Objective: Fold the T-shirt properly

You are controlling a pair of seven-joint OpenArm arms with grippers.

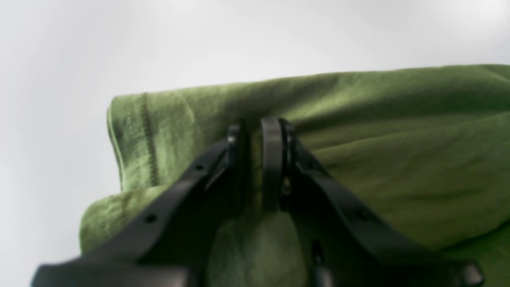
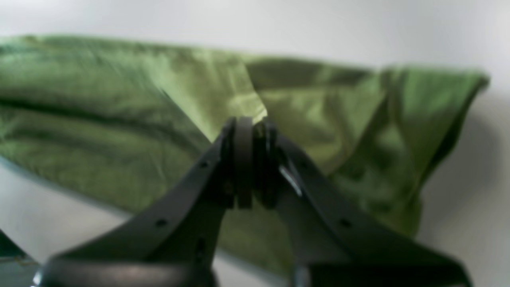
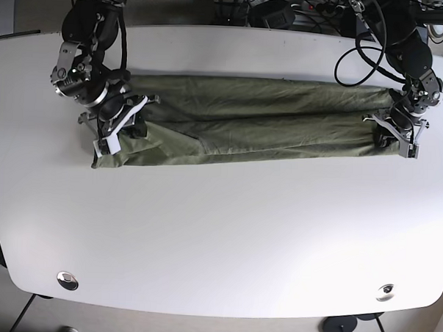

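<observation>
Shirt (image 3: 260,120): olive green, lying on the white bench (image 3: 218,232) as a long narrow band running side to side across its far half. The cloth is doubled lengthwise, with creases and folds running along its length; the near edge slants toward the front at the end on the base view's left.

Left hand (image 1: 255,159): at the shirt's end on the base view's right (image 3: 394,129). Its two black fingers (image 1: 272,159) stand close together, with a fold of green cloth pinched in the narrow gap between them. A stitched hem shows on the cloth just beyond the fingertips, at the corner of the fabric.

Right hand (image 2: 251,159): at the shirt's other end, on the base view's left (image 3: 119,121). Its fingers (image 2: 243,159) are pressed nearly together and a peak of green cloth rises from between the tips, so it grips the fabric. The wrist view is blurred; finer detail of the grip cannot be made out.

Arms: both black, reaching in from the bench's far side, one at each end of the shirt, well apart.

Bench: white, rounded corners, with two small round fittings (image 3: 68,280) near the front edge. Cables and dark equipment (image 3: 287,7) lie beyond the far edge.
</observation>
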